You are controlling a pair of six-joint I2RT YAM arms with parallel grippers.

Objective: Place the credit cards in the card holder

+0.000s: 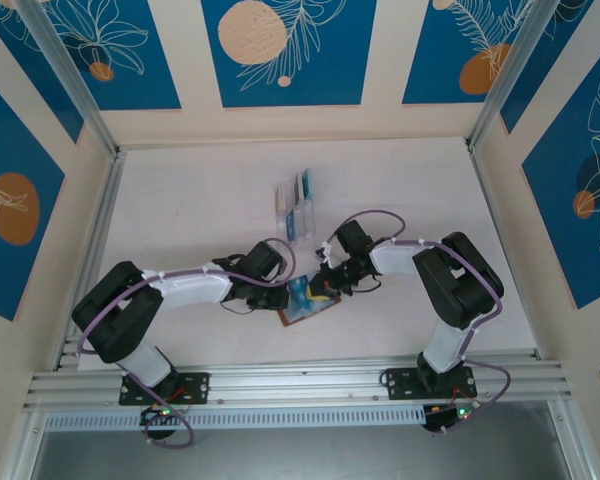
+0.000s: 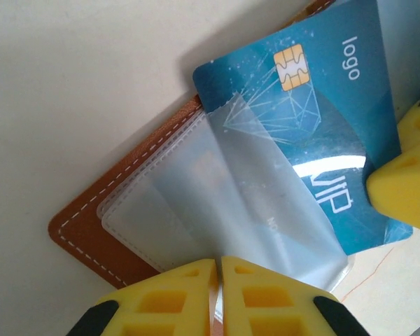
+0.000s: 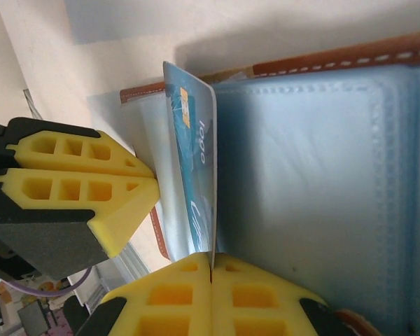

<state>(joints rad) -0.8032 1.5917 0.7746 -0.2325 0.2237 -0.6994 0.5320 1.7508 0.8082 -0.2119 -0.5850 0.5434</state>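
Observation:
The brown card holder (image 1: 302,315) lies open on the table between my two grippers. In the left wrist view its leather edge (image 2: 84,224) shows, and my left gripper (image 2: 219,262) is shut on a clear pocket flap (image 2: 217,189) of it. A blue credit card (image 2: 315,105) with a gold chip sits partly under that flap. My right gripper (image 3: 211,260) is shut on the card's edge (image 3: 196,154), holding it on edge against the pale blue pockets (image 3: 322,175). From above, the left gripper (image 1: 278,293) and right gripper (image 1: 323,287) nearly touch over the holder.
A clear slotted rack (image 1: 293,200) with more cards stands behind the grippers toward the table's middle. An aluminium rail (image 1: 300,380) runs along the near edge. Frame posts and patterned walls enclose the table on three sides.

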